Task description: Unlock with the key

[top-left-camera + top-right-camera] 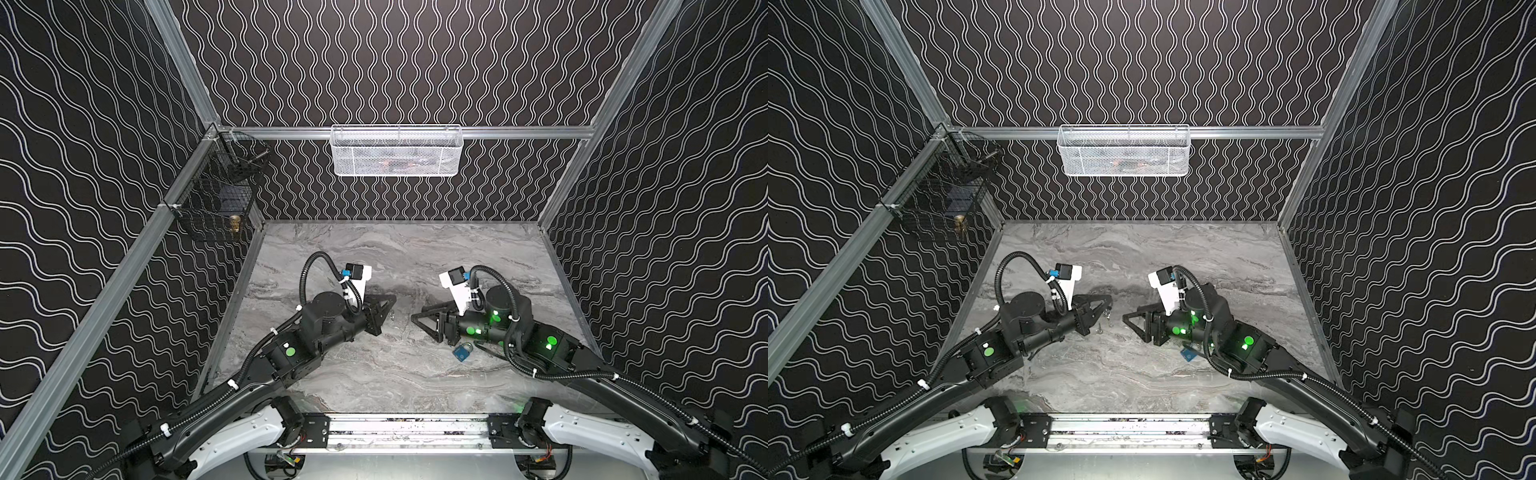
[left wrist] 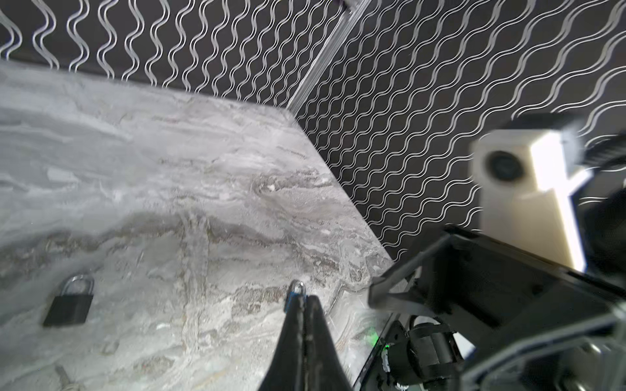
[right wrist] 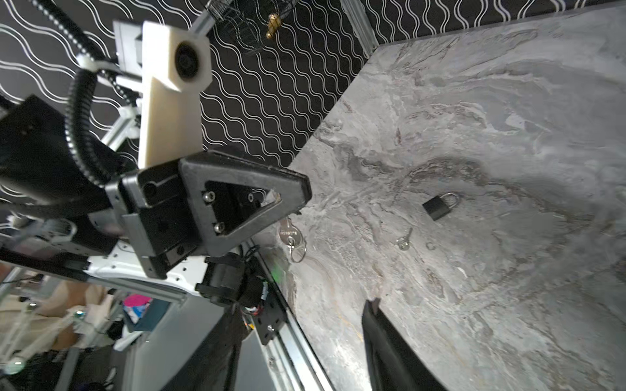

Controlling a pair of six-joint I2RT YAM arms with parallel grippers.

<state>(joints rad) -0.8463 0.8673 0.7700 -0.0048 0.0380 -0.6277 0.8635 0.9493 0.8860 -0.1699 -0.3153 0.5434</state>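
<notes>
The marble table (image 1: 353, 249) is walled in wavy black panels (image 1: 83, 166). A white mesh basket (image 1: 396, 150) hangs on the back rail (image 1: 519, 132), a black wire basket (image 1: 216, 195) on the left one. The left gripper (image 2: 305, 299) is clamped on a key (image 3: 288, 233), its ring (image 3: 298, 254) dangling above the table. Facing it, the right gripper (image 1: 417, 319) stands parted and empty. Its wrist overhangs the blue padlock (image 1: 462, 353) on the table. A black padlock (image 3: 439, 207) lies apart, a small loose key (image 3: 404, 239) beside it.

Grey marble-patterned tabletop (image 1: 374, 374) carried a blue padlock (image 1: 462, 353) right of middle; elsewhere, a black padlock (image 3: 440, 206) lay near a small silver key (image 3: 404, 239).
</notes>
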